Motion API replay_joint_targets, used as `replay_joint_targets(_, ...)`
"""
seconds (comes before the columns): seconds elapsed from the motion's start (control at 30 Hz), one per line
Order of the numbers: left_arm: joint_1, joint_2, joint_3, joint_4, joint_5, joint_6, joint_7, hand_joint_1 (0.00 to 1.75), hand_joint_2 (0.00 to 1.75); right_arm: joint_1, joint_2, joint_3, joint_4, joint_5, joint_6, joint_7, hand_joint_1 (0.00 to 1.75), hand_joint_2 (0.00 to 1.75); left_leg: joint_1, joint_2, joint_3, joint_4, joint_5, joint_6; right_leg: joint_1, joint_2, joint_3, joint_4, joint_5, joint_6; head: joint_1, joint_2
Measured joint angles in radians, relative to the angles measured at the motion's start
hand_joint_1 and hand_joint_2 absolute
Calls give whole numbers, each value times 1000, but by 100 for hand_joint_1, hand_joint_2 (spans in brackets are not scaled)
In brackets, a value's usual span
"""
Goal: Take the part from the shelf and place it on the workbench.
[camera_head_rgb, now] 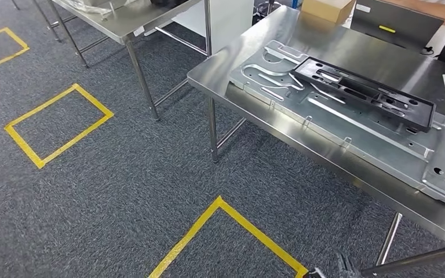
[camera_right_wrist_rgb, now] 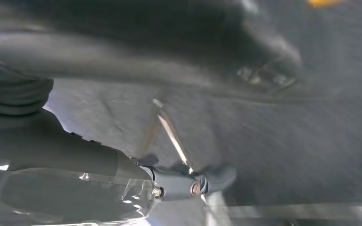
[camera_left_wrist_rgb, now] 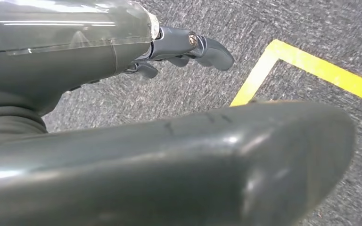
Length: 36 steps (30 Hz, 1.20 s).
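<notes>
Grey carpet (camera_head_rgb: 121,191) with yellow tape squares (camera_head_rgb: 58,124) ran under a steel workbench (camera_head_rgb: 278,35) at 2 o'clock in my head view. The black part (camera_head_rgb: 364,92) lay on a silver plate (camera_head_rgb: 347,130) on that bench. My left hand (camera_left_wrist_rgb: 169,52) and right hand (camera_right_wrist_rgb: 169,183) hung over carpet holding nothing; couldn't tell whether the fingers were apart or curled.

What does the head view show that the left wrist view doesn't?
Head view alone: the steel workbench bearing a silver metal plate with a black part lying on it, a cardboard box, and a second table. Left wrist view alone: the left hand, holding nothing. Both show grey carpet marked with yellow tape.
</notes>
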Motion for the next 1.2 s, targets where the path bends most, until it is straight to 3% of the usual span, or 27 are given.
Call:
replay_joint_targets(0.03,2,0,-2,0,-3,6,-9,0,0,-32,0,0,109,8,-31,1,0,0,1,-9,-3,1,4,-6,-1,-9,-3,-2,3,-5,0,0)
replay_joint_targets(0.1,7,3,-6,0,-8,19,-24,0,0,-90,0,-3,308,-2,-46,10,0,0,2,4,-17,25,-11,-16,-2,-31,-5,-7,10,-19,0,0)
replay_joint_targets(0.17,7,5,-12,0,-14,33,-30,0,0,-124,0,-18,466,-44,2,29,0,0,4,43,-58,118,-73,-25,-2,-59,-9,-9,15,-30,0,0)
replay_joint_targets(0.23,7,6,-20,0,-22,47,-31,0,0,-136,0,-46,584,-92,72,68,0,0,8,66,-110,253,-139,-34,3,-89,-16,-7,16,-34,0,0)
replay_joint_targets(0.27,8,7,-24,0,-25,54,-29,0,0,-141,0,-59,631,-111,103,92,0,0,10,71,-122,293,-150,-36,5,-104,-18,-6,16,-34,0,0)
replay_joint_targets(0.3,9,7,-27,0,-29,62,-27,0,0,-146,0,-73,671,-129,133,119,0,0,11,74,-114,295,-142,-36,6,-117,-20,-4,16,-34,0,0)
replay_joint_targets(0.37,10,7,-31,0,-34,78,-18,0,0,-161,0,-99,730,-159,182,171,0,0,9,88,-44,188,-86,-27,10,-137,-20,-2,16,-34,0,0)
replay_joint_targets(0.43,8,8,-36,0,-35,95,-10,0,0,-173,2,-124,768,-181,219,213,0,0,-1,124,37,50,-52,-10,14,-155,-19,-2,16,-33,0,0)
replay_joint_targets(0.5,5,8,-38,0,-34,108,-5,0,0,-178,4,-143,789,-191,241,235,0,0,-12,147,63,-6,-53,3,15,-172,-18,-3,17,-26,0,0)
replay_joint_targets(0.53,5,8,-39,0,-32,113,-3,0,0,-182,4,-152,798,-195,250,241,0,0,-15,141,60,-11,-49,8,15,-182,-17,-4,18,-21,0,0)
replay_joint_targets(0.57,6,8,-40,1,-31,115,-2,0,0,-185,4,-160,806,-199,258,242,0,0,-11,133,62,-19,-45,11,14,-182,-15,-3,16,-15,0,0)
replay_joint_targets(0.63,8,8,-40,3,-28,115,-2,0,0,-189,3,-177,821,-206,270,231,0,0,-2,113,67,-38,-32,17,13,-140,-28,31,-12,-5,0,0)
replay_joint_targets(0.7,8,11,-40,5,-26,114,-5,0,0,-189,2,-189,834,-207,279,207,0,0,0,93,63,-44,-22,22,9,-82,-81,141,-76,2,0,0)
replay_joint_targets(0.77,9,14,-40,5,-24,119,-12,0,0,-189,3,-195,845,-205,284,177,0,0,0,69,53,-37,-19,23,4,-66,-135,254,-119,7,0,0)
replay_joint_targets(0.8,12,15,-40,5,-24,126,-17,0,0,-189,3,-196,848,-203,285,162,0,0,2,55,49,-30,-20,22,1,-64,-142,266,-111,10,0,0)
replay_joint_targets(0.83,15,15,-40,5,-23,134,-23,0,0,-190,3,-197,851,-202,285,150,0,0,4,41,44,-22,-21,19,-3,-62,-131,242,-84,14,0,0)
replay_joint_targets(0.87,17,15,-40,6,-21,142,-30,0,0,-190,3,-198,852,-200,285,138,0,0,8,26,39,-11,-24,14,-9,-53,-106,187,-48,19,0,0)
replay_joint_targets(0.93,20,16,-40,6,-17,154,-46,0,0,-191,4,-198,857,-195,286,118,0,0,11,1,23,18,-34,-1,-18,-12,-62,85,-4,23,0,0)
replay_joint_targets(1.0,22,17,-40,6,-14,161,-59,0,0,-196,6,-198,860,-193,286,108,0,0,10,-15,6,37,-39,-15,-17,9,-54,57,-3,13,-1,0)
replay_joint_targets(1.07,27,17,-39,6,-9,169,-68,0,0,-203,10,-198,862,-192,288,106,0,0,13,-28,-3,41,-37,-24,-14,-12,-56,58,1,-5,-1,0)
replay_joint_targets(1.13,30,18,-37,7,-5,186,-72,0,0,-206,13,-198,863,-193,289,113,0,0,14,-4,-19,72,-57,-32,-14,-36,-56,55,5,-19,-2,0)
replay_joint_targets(1.2,30,17,-35,7,-2,212,-73,0,0,-204,15,-201,865,-196,292,128,0,0,14,46,-67,178,-119,-38,-10,-62,-60,53,7,-27,-2,0)
